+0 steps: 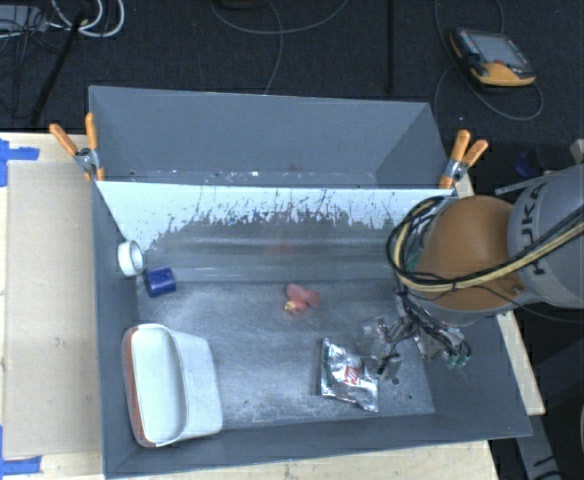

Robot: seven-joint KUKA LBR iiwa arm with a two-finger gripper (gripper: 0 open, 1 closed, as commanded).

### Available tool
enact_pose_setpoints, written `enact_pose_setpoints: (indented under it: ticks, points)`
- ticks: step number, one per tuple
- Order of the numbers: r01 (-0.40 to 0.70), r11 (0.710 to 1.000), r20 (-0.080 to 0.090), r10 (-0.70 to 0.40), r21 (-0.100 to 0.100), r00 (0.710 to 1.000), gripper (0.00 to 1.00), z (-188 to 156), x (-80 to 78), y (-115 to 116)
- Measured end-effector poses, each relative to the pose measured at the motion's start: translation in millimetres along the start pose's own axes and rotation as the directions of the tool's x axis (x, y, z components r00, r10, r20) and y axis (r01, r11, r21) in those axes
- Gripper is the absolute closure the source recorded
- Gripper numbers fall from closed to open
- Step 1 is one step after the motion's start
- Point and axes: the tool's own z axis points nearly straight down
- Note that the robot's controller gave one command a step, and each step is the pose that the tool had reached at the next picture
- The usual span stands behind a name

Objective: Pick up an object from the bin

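— Looking down through the camera view, where do we place the gripper (392,356)?

— We place it low over the front right floor of the grey bin (272,148), under the arm's orange cover (467,253) and looped cables (412,240), which reach in from the right.

— Which thing lies nearest to it?

— A crinkled silver foil packet (349,375) with a red mark. It lies flat on the bin floor just beside the gripper, on its left. We cannot tell whether the two touch.

— Do we read the gripper as open or closed?

— We cannot tell; its dark tip merges with the floor behind it.

— What else do we note in the bin?

— A small pink-red lump (300,299) lies near the middle, well apart from the gripper. A blue cylinder (159,281) sits just beside a white round cap (130,258) at the left wall. A white tray (162,383) with a reddish rim fills the front left corner.
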Motion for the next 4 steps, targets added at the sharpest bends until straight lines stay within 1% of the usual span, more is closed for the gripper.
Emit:
enact_pose_setpoints:
  ticks: [1, 2, 3, 4]
  points:
    - [0.001, 1.000, -0.001, -0.001, 0.000, 1.000, 0.00, 0.4, 0.2, 0.3]
    - [0.001, 1.000, -0.005, -0.001, -0.001, 1.000, 0.00, 1.0, 19.4, 54.0]
    - [0.000, 1.000, 0.000, 0.000, 0.000, 1.000, 1.00, 0.2, 17.8, 51.5]
    - [0.015, 1.000, 0.008, -0.015, 0.003, 1.000, 1.00, -131.6, 21.5, 21.4]
